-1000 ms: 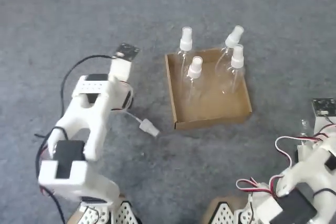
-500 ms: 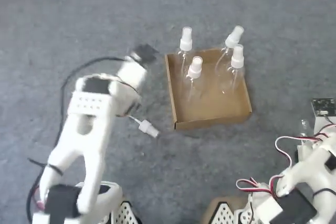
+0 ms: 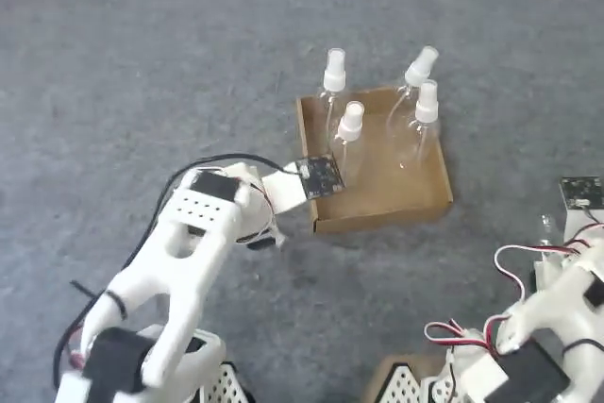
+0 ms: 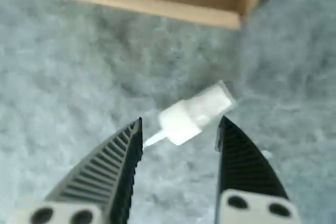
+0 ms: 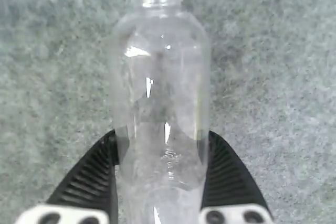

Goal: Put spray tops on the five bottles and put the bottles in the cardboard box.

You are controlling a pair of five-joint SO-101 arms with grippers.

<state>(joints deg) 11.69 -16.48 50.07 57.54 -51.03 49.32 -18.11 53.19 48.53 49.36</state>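
1. Hovering over the loose spray top [image 4: 195, 111], the left gripper [image 4: 180, 125] had its jaws spread wide, one on each side of it, with nothing gripped.
2. That top lay on its side on the grey carpet [image 3: 142, 63], just beside the near corner of the cardboard box [image 3: 382, 212].
3. The right gripper [image 5: 161, 140] was clamped around a clear bottle [image 5: 157, 77] with a bare neck, well apart from the box.
4. Four capped bottles [image 3: 422, 134] stood upright in the box, bunched toward its far side.
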